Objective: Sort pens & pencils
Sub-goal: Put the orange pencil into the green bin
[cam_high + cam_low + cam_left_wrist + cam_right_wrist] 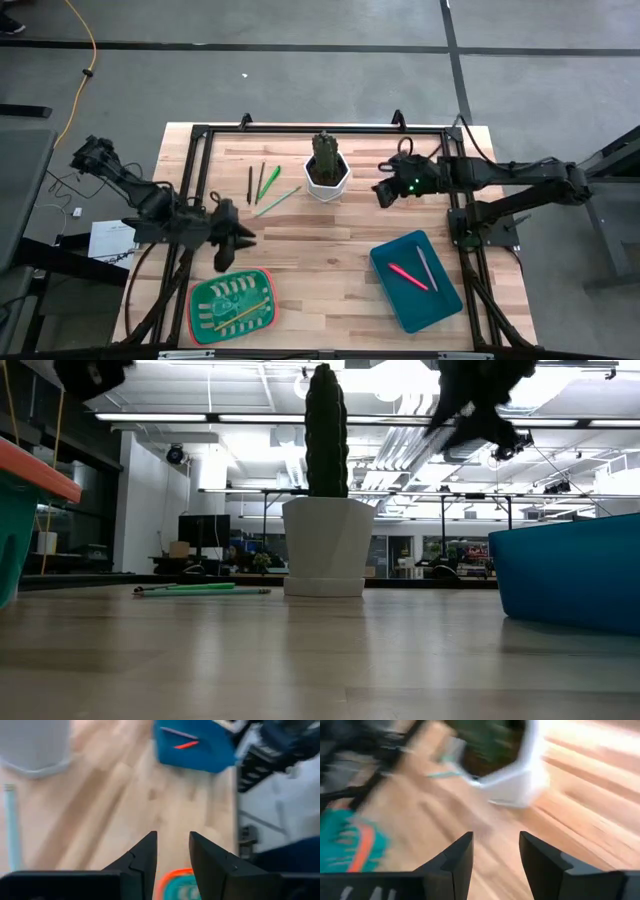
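Hovering above green tray (200,318): empty left tool (232,245), fingers parted.

The blue tray (570,585) runs off the low view's edge (its pens hidden behind its wall).

A blue tray (440,300) holds a pink pen (408,276) and a grey one (427,268). The green tray (200,300) has an orange rim and pale markings. The pot (328,186) is white.

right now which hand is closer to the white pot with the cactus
Right. The right hand hangs just beside the white faceted pot holding a green cactus, on its right. The left hand is farther off, down-left of the pot, above the green tray.
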Robot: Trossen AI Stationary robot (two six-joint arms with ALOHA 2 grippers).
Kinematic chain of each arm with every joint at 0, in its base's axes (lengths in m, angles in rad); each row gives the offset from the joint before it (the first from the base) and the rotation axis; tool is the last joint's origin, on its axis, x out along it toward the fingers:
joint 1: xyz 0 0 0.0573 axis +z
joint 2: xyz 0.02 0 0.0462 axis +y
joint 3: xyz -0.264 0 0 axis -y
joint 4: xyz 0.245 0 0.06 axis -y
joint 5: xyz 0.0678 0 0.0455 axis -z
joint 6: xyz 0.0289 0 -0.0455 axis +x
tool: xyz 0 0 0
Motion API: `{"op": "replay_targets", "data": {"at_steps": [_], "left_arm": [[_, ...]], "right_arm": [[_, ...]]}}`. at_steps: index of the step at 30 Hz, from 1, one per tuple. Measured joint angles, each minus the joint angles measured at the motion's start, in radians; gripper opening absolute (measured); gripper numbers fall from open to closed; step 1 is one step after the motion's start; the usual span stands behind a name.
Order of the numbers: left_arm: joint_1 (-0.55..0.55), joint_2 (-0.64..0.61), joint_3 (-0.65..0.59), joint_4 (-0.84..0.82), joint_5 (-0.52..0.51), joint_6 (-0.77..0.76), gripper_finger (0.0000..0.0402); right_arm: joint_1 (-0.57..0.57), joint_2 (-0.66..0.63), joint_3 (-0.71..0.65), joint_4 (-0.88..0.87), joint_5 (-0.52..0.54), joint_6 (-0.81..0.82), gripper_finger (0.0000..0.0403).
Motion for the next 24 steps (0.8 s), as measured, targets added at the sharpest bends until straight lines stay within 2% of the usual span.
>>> {"op": "replay_targets", "data": {"at_steps": [4, 8, 16, 20, 24], "left_arm": [[0.082, -0.009, -0.001, -0.071, 0.021, 0.028, 0.0099], [0.158, -0.005, -0.001, -0.112, 0.079, 0.096, 0.0099], [0.291, -0.007, -0.001, -0.116, 0.174, 0.272, 0.0099], [0.333, -0.007, -0.001, -0.103, 0.213, 0.334, 0.0099], [0.357, -0.012, -0.001, -0.101, 0.240, 0.374, 0.0099]], "right_arm": [[-0.076, 0.000, 0.000, -0.217, 0.000, 0.093, 0.0151], [-0.167, 0.002, 0.000, -0.377, -0.010, 0.107, 0.0151], [-0.380, 0.030, -0.001, -0.402, -0.074, 0.045, 0.0151], [-0.480, 0.089, -0.001, -0.402, -0.138, -0.015, 0.0151], [-0.549, 0.164, -0.001, -0.430, -0.148, -0.056, 0.0151]]}}
